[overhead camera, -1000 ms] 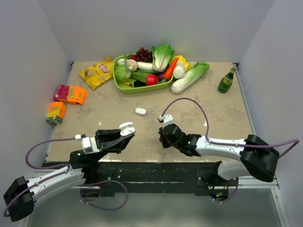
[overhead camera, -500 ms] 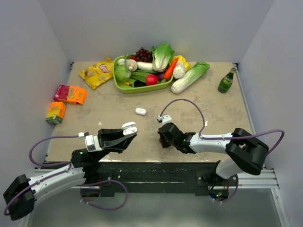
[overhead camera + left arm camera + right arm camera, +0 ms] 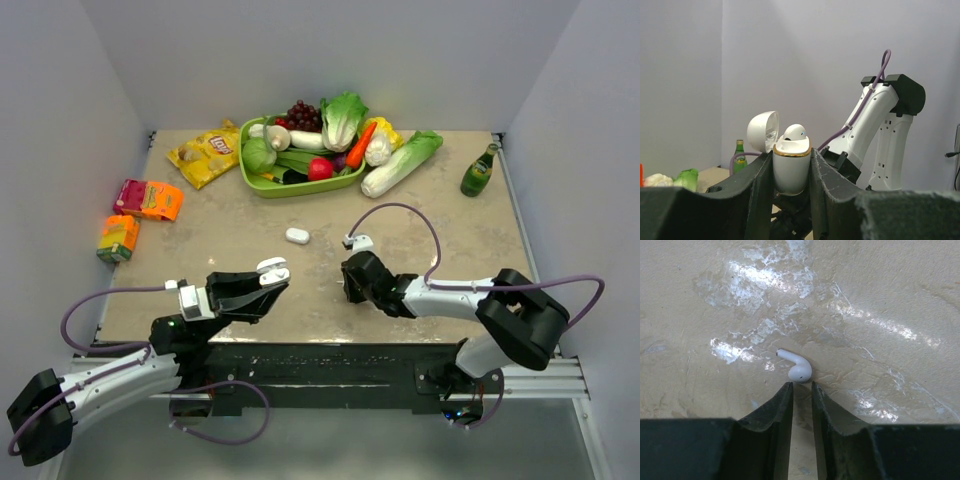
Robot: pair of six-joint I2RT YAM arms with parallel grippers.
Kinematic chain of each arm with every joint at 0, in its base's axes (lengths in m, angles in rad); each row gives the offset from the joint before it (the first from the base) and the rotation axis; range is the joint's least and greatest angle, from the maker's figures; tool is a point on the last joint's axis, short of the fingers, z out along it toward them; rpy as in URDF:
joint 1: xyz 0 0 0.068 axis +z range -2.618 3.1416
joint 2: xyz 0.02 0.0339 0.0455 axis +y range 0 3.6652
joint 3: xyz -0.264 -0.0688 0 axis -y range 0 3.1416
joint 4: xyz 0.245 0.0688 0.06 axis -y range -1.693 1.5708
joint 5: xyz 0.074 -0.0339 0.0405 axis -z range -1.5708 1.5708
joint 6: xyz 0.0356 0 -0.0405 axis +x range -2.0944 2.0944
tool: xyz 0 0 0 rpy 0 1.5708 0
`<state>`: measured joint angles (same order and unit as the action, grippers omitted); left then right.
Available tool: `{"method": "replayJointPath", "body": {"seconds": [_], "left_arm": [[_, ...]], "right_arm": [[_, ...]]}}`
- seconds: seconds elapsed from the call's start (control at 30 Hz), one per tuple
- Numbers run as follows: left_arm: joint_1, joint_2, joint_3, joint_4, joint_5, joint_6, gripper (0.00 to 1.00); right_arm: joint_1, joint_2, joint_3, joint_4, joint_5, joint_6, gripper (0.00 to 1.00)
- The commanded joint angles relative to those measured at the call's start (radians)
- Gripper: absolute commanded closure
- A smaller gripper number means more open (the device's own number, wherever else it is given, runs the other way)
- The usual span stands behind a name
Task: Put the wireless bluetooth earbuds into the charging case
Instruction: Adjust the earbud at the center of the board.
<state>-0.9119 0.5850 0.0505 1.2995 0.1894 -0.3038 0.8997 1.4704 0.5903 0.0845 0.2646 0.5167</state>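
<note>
My left gripper is shut on the open white charging case, gold-rimmed, held upright above the table's near edge. Its lid is flipped back to the left. One white earbud sits in the case with its head sticking out. My right gripper points down at the table near the middle front. In the right wrist view its fingers stand a narrow gap apart and hold nothing. A second earbud lies on the table just past the fingertips, stem pointing left.
A small white closed case lies mid-table. A green tray of vegetables, a lettuce and a chips bag are at the back. A green bottle stands at the right. Orange boxes lie at the left.
My right gripper has shifted slightly away from the near edge and to the right. My left gripper moved a little forward with the case a second ago, then held still.
</note>
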Motion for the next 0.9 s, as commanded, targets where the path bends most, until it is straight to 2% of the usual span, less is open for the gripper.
{"method": "replayJointPath", "body": {"seconds": [0.0,0.43,0.6,0.73,0.87], "left_arm": [[-0.001,-0.008,-0.04,0.215,-0.018,-0.008,1.0],[-0.001,-0.01,-0.047,0.224,-0.01,-0.029,1.0],[-0.001,-0.007,-0.049,0.23,-0.008,-0.029,1.0],[-0.001,-0.005,-0.051,0.231,-0.008,-0.029,1.0],[-0.001,-0.004,-0.051,0.231,-0.01,-0.029,1.0]], "right_arm": [[-0.013,0.01,0.028,-0.012,0.051,0.017,0.7],[-0.05,0.107,0.106,-0.023,0.065,-0.009,0.7],[-0.051,0.123,0.144,-0.066,0.099,-0.041,0.56],[-0.051,0.075,0.128,-0.058,0.104,-0.023,0.53],[-0.05,0.002,0.083,-0.028,0.087,-0.012,0.57]]}}
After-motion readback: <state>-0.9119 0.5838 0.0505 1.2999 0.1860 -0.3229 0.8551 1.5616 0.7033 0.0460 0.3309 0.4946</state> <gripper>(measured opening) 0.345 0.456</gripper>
